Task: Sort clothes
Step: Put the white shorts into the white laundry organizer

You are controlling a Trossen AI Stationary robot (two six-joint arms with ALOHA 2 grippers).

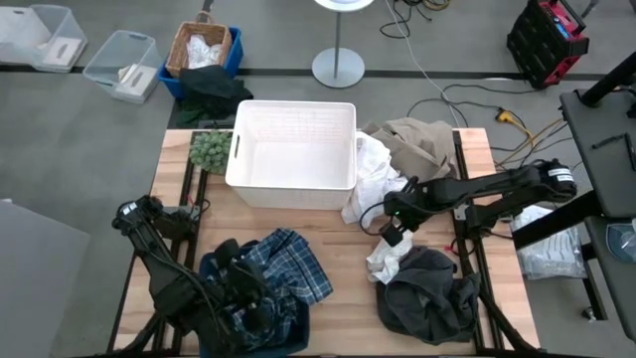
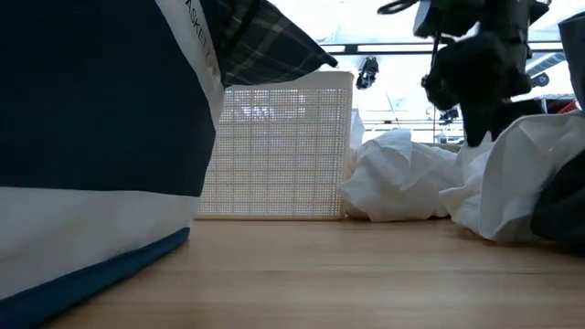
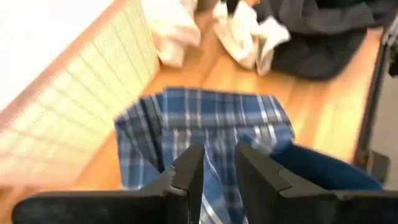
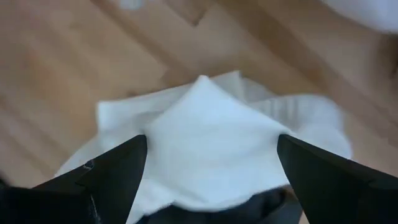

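White cloth (image 4: 211,143) lies straight under my right tool (image 1: 395,225), fingers spread wide around its peak and gripping nothing, with the bin (image 1: 295,154) at ten o'clock.

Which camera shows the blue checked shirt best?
The high view: the plaid shirt lies over the edge of the dark blue basket, partly hidden by the left arm. The left wrist view shows part of it between the left fingers; the low view a corner; the right wrist view nothing.

Smooth wooden table (image 1: 338,239) — soft plaid cloth shirt (image 1: 288,264), perforated plastic bin (image 1: 294,149).
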